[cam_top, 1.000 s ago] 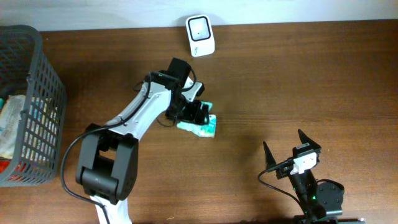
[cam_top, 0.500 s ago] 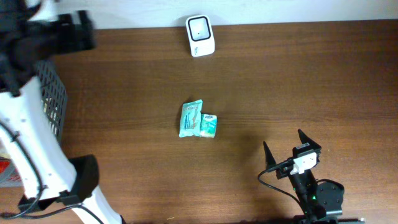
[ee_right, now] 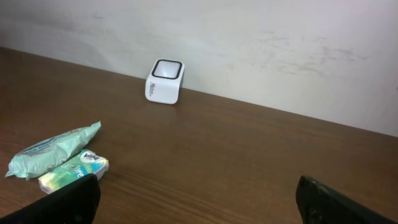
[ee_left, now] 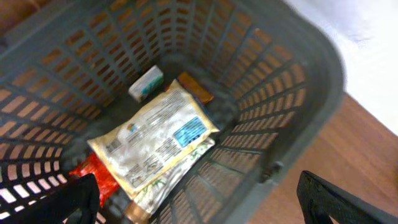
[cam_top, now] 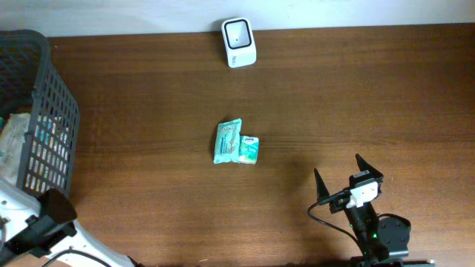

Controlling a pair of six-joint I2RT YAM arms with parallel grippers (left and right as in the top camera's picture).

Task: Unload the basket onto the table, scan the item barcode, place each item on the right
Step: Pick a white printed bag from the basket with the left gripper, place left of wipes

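At the near edge the right claw (cam_top: 338, 165) sits low over the counter (cam_top: 386, 89), its two black fingers spread wide with nothing between them. The left claw (ee_left: 199, 202) hangs above the grey basket (cam_top: 52, 111) at the left end, fingers likewise wide apart and empty. Under it, in the basket, lie a white bag (ee_left: 155, 146) with a blue label, a red packet (ee_left: 99, 177), a small box (ee_left: 147, 84) and a brown item too blurred to name. Further in, about mid-counter and well apart from both claws, a teal pouch (cam_top: 228, 141) lies flat. Its long axis runs near to far, leaning slightly to the right at the far end, where its crimped seam points towards the wall. A smaller teal pack (cam_top: 250, 149) lies touching its right side, lined up much the same way. Farthest off, the white scanner (cam_top: 239, 42) stands against the wall (ee_right: 280, 37), its dark window turned upwards, well beyond the pouch.
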